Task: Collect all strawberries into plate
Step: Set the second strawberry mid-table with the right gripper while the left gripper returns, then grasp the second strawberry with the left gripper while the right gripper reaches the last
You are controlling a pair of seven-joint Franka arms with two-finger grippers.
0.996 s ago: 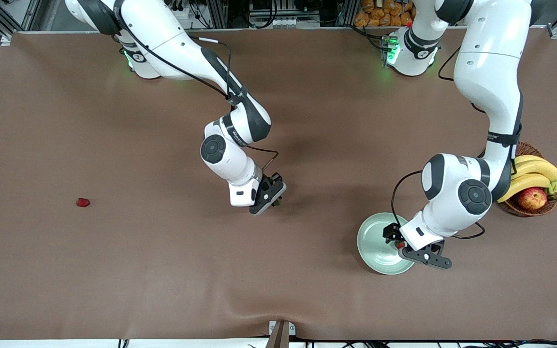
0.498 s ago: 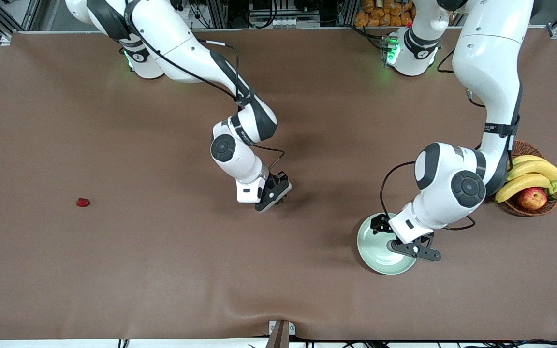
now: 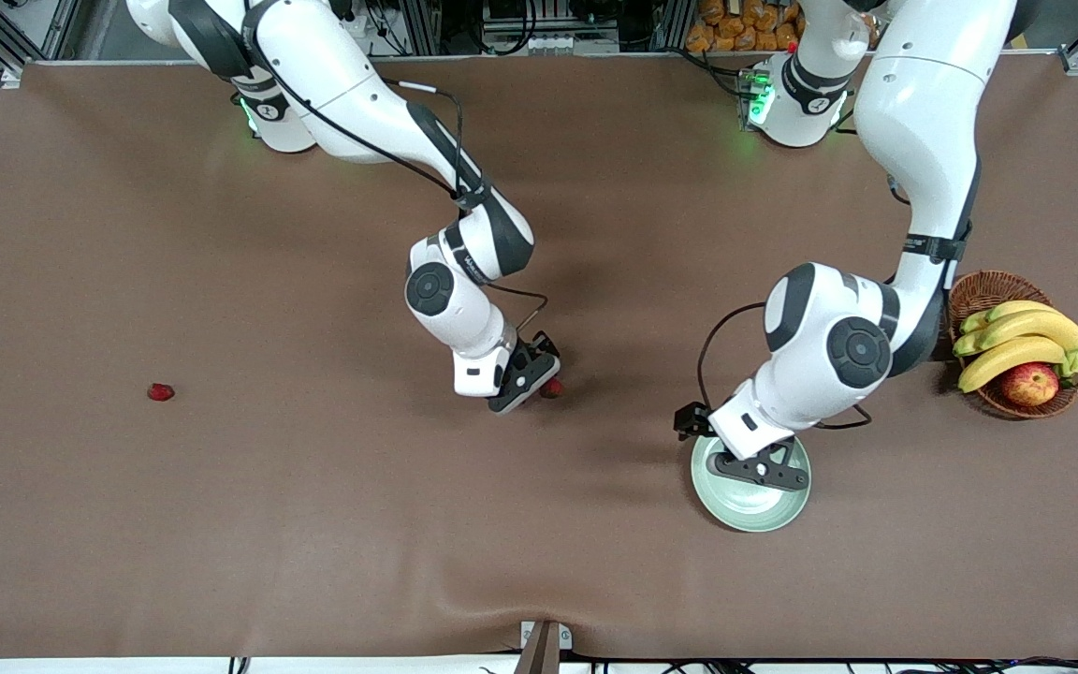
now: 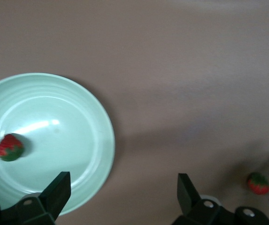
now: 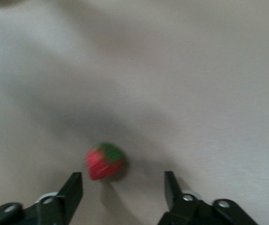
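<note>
Brown-covered table, seen from above, mid-collection. Nearest the camera: pale green plate [image 3: 747, 513] with one strawberry [image 4: 10, 147] already inside, left gripper [image 3: 752, 470] hovering over it, fingers spread and empty, shifted toward the table's middle since a second ago. Slightly farther, at mid-table: second strawberry [image 3: 552, 387] lying loose on the cloth beside the right gripper [image 3: 522, 376], fingers [image 5: 73, 192] now spread after being only partly open a moment earlier; berry apparently just released short of the plate. Third strawberry [image 3: 160, 392] alone toward the right arm's end, unmoved. Farther still: wicker basket [image 3: 981, 292] of bananas and an apple. One in, two left.
</note>
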